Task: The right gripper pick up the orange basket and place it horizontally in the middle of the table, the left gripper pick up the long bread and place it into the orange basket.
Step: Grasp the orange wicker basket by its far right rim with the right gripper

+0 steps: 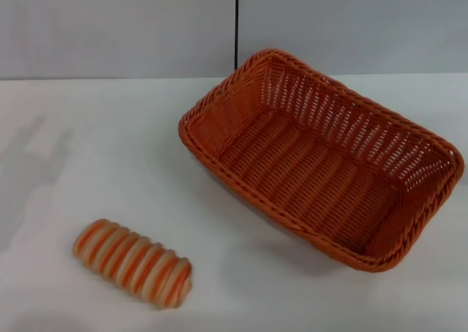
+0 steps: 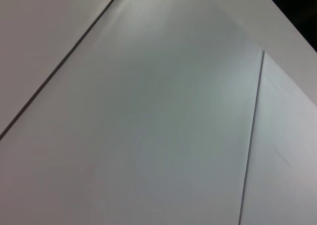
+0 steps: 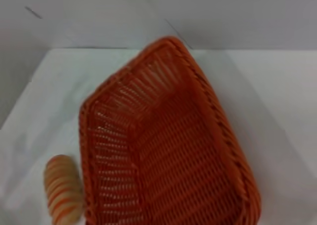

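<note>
The orange basket [image 1: 322, 164] lies skewed on the right half of the white table [image 1: 110, 149], one corner pointing to the back. A dark shadow sits under its near long side, which looks slightly raised. It is empty. The right wrist view looks down into the orange basket [image 3: 168, 155] from close by. The long bread [image 1: 133, 262], striped orange and cream, rests on the table at the front left, well apart from the basket; the long bread [image 3: 62, 194] also shows beside the basket's near long wall. Neither gripper appears in any view. The left wrist view holds only plain white surfaces.
A pale wall [image 1: 117, 25] with a dark vertical seam [image 1: 237, 25] rises behind the table. A faint arm-like shadow [image 1: 33, 164] falls on the table's left side. Bare tabletop lies between the bread and the basket.
</note>
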